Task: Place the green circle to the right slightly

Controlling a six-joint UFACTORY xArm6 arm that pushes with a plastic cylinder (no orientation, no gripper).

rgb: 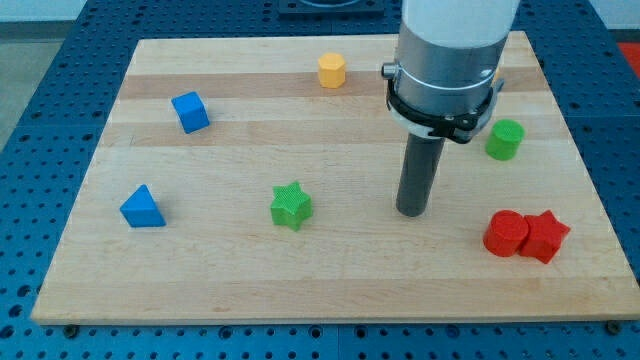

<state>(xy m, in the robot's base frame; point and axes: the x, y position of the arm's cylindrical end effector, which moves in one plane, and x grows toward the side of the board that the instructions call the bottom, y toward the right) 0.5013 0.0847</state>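
Note:
The green circle (505, 139) is a short green cylinder at the view's right, on the wooden board (230, 270). My tip (411, 212) rests on the board well to the left of the green circle and a little lower in the view, apart from it. The dark rod rises from the tip into the arm's white and black body (447, 60), which stands just left of the circle. A green star (291, 206) lies to the left of my tip.
A red cylinder (506, 234) and a red star (544, 236) touch each other below the green circle. A yellow hexagon (332, 71) is at the top. A blue cube (190, 111) and a blue triangle (142, 208) are at the left.

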